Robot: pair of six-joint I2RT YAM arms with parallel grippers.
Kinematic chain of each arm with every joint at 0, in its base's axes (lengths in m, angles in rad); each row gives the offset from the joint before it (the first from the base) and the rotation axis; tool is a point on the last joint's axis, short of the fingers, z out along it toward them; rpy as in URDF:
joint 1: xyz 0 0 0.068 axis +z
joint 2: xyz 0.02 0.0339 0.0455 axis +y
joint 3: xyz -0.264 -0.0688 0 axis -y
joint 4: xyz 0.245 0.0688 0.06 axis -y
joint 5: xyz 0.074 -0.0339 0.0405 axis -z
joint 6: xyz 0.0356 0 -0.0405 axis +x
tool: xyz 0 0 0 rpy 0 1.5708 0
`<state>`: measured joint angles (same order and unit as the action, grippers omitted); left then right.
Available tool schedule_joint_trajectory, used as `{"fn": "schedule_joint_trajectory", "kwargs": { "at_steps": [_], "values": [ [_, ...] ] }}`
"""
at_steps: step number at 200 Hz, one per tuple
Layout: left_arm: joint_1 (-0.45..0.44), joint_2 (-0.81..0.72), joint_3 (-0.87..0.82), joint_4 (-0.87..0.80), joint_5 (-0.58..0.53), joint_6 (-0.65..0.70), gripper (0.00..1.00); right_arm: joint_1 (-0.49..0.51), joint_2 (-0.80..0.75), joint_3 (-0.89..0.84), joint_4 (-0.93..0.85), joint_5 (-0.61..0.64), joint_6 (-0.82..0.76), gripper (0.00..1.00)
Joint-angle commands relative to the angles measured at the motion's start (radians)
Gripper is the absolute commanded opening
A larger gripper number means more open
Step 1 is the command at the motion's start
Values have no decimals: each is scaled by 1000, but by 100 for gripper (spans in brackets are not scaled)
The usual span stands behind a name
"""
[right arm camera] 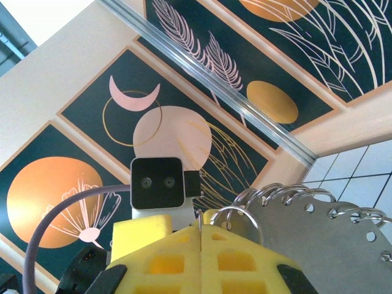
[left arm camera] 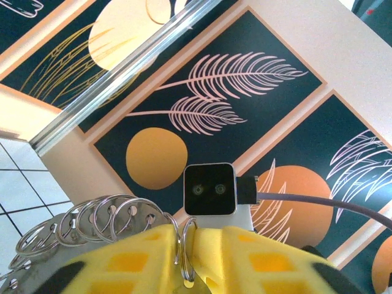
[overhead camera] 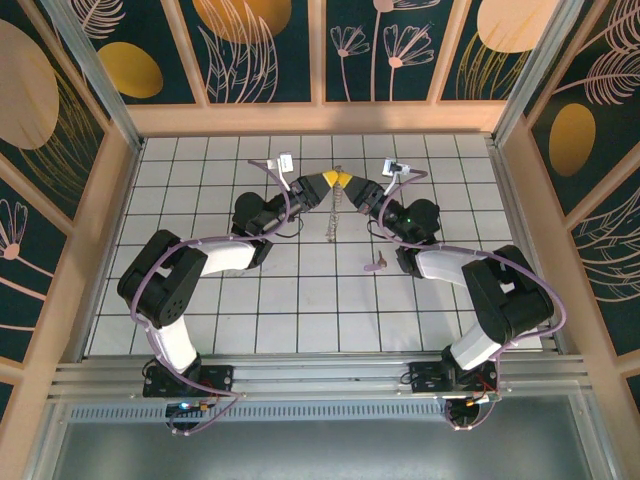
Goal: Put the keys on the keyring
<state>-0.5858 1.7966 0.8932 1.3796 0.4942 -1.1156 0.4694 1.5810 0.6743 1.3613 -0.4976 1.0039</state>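
Left gripper (overhead camera: 329,179) is closing on a ring of the keyring (overhead camera: 338,212). Right gripper (overhead camera: 347,180) is clamped tight on it, though its fingers hide most of the contact. The keyring dangles toward 6 o'clock, and 1 tiny blurry key (overhead camera: 377,264) lies at its 5 o'clock.

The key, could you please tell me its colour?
Mauve-pink key; best in the top external view.

The keyring (left arm camera: 98,222) is shiny metal wire; its plate (right arm camera: 318,239) looks matt grey.
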Motion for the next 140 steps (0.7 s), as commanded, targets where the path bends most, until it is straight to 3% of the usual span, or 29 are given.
{"fn": "schedule_joint_trajectory", "kwargs": {
  "at_steps": [1, 47, 76, 101, 119, 140],
  "values": [
    [-5, 17, 10, 32, 6, 10, 20, 6, -7, 24, 48, -9, -13, 0],
    [-9, 16, 9, 46, 24, 10, 13, 6, 1, 28, 50, -7, -10, 0],
    [-15, 15, 15, 39, 34, 22, 0, 6, 8, 36, 51, -12, -8, 0],
    [-16, 12, 18, 36, 44, 32, 0, 3, 8, 45, 35, -29, -15, 0],
    [-15, 1, 20, 16, 54, 56, 0, -12, -4, 40, 27, -44, -18, 30],
    [-15, -25, 35, -54, 70, 116, 0, -41, -46, 10, 16, -68, -23, 44]
  ]
}}
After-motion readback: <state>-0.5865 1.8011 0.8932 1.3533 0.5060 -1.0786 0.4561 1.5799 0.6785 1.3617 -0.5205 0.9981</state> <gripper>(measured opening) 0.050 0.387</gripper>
